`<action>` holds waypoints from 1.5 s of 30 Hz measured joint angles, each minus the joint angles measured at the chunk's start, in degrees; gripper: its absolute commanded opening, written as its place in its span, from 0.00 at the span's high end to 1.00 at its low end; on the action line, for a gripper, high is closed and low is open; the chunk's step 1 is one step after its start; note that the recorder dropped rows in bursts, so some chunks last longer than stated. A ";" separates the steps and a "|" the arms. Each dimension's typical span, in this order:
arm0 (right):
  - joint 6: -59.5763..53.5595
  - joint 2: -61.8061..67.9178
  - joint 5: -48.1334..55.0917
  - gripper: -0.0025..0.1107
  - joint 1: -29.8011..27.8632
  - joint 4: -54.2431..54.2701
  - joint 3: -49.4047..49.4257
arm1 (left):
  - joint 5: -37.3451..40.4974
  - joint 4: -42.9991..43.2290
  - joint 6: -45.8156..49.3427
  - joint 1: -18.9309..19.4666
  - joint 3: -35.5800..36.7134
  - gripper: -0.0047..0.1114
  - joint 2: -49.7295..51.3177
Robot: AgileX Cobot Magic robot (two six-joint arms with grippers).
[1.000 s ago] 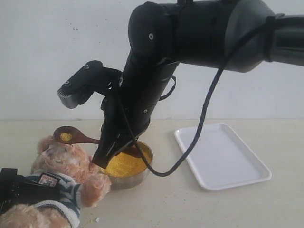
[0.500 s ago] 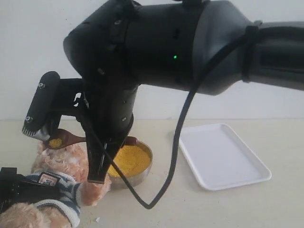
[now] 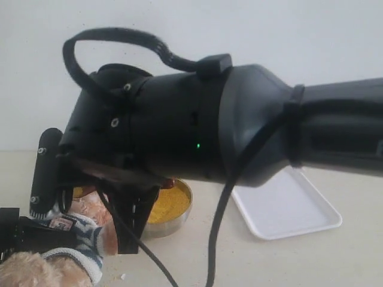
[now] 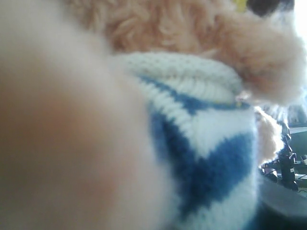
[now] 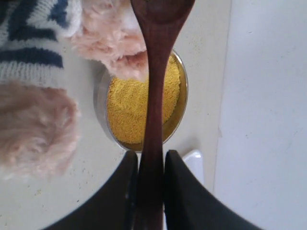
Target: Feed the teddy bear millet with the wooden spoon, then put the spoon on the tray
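The wooden spoon (image 5: 156, 96) is clamped by its handle in my right gripper (image 5: 151, 165), which is shut on it. Its oval bowl runs off the frame edge beside the teddy bear's head. Under the handle sits the steel bowl of millet (image 5: 127, 108). In the exterior view the teddy bear (image 3: 81, 236) in its striped shirt lies at the lower left, with my left gripper (image 3: 18, 233) closed on its body. The left wrist view shows mostly fur and shirt (image 4: 211, 143). The white tray (image 3: 287, 206) lies right of the millet bowl (image 3: 170, 203), half hidden by my arm.
My bulky black right arm (image 3: 209, 137) and its cable fill the middle of the exterior view and partly hide the spoon's bowl and the bear's head. A few spilled grains dot the beige table (image 3: 269, 263). A white wall stands behind.
My right gripper has turned almost in place, turning the spoon with it. The spoon's bowl, visible earlier with millet in it, is now partly hidden. The bear and left gripper have stayed put.
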 measured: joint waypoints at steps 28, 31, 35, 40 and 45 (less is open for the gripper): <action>3.72 0.00 0.54 0.98 3.91 -15.07 1.58 | 0.00 -0.24 0.00 0.00 0.00 0.93 0.00; 3.54 0.00 0.89 0.98 4.73 -17.44 1.58 | 0.11 -0.34 0.00 0.00 0.00 0.93 0.00; 3.54 0.00 2.35 0.98 4.94 -17.91 1.58 | 0.11 -0.34 0.00 0.00 0.00 0.93 0.00; 7.30 -0.09 3.00 0.98 4.94 -17.91 1.58 | 0.11 -1.16 0.00 0.00 0.00 0.93 0.00; 5.08 -2.96 3.14 0.98 -4.59 -6.32 1.68 | -1.07 -2.92 0.50 0.00 0.00 0.93 0.00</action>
